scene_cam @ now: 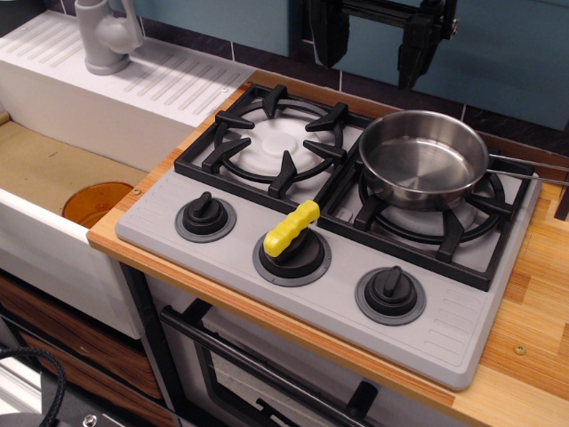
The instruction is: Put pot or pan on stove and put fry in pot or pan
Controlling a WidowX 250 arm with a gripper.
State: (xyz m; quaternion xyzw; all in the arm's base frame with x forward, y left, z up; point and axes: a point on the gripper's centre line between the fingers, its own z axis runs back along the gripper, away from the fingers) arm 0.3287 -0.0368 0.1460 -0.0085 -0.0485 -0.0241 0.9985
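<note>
The small shiny round steel pan (424,158) already sits on the right black burner grate (436,213) of the grey plastic toy stove (338,294), so the first half of the job looks done. It sits flat and near the middle of the burner, which keeps it from tipping, and its thin wire handle (529,169) sticks out to the right, away from the knobs. The pan looks empty inside. The little bright yellow bumpy plastic fry (292,229) is not in the pan yet. It lies on top of the middle black knob (292,255), leaning a bit, with one end up toward the grates. It is just beside the pan but not touching it. The robot's black gripper (373,40) hangs high at the top of the view, above the stove and well apart from everything. Its two fingers are spread wide with nothing between them, which I think is so it can come down and grab the fry. The fry is small and rests on a round knob, so it could roll off if it gets bumped. To the left are a white sink (62,187) with a grey tap (107,36) and an orange round thing (96,203) down in the basin. I cannot see any words, brands or labels anywhere.
</note>
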